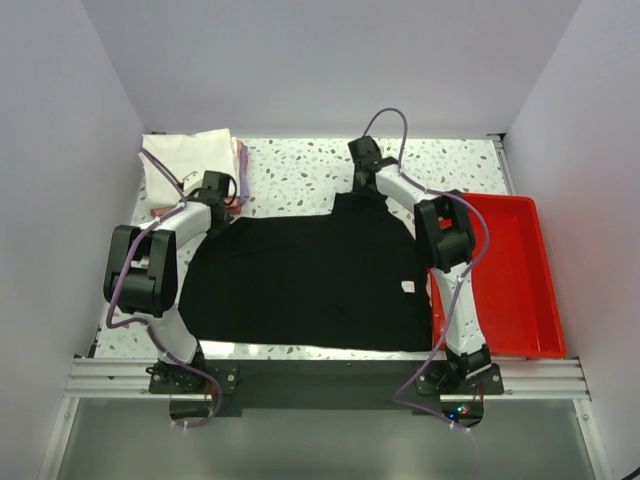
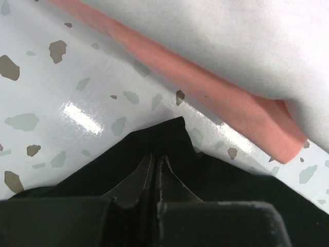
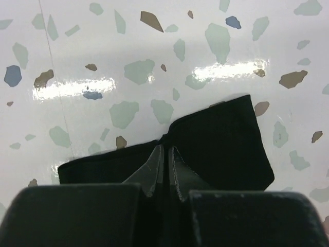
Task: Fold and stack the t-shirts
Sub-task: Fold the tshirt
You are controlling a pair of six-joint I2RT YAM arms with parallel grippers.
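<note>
Where the black t-shirt lies: it is spread flat over the middle of the speckled table, between our two arms, with its near edge close to the near edge of the table.
Left gripper: clenched. We press its two fingers together on the far left corner of the black t-shirt, and a point of black cloth shows just beyond the tips.
Right gripper: also clenched. We pinch a black fold at the far edge of the black t-shirt, to the right of its middle, and the fold lies on the bare table.
White label: a small one on the right part of the black t-shirt.
Folded stack: it sits in the far left corner of the table — white t-shirt on top, pink t-shirt under it with its edge coming out at the side. A strip of bare table separates the pink t-shirt from the black corner that we hold.
Red tray: it stands at the right side of the table, just beside the black t-shirt. We cannot tell if they touch — our right arm covers that place.
</note>
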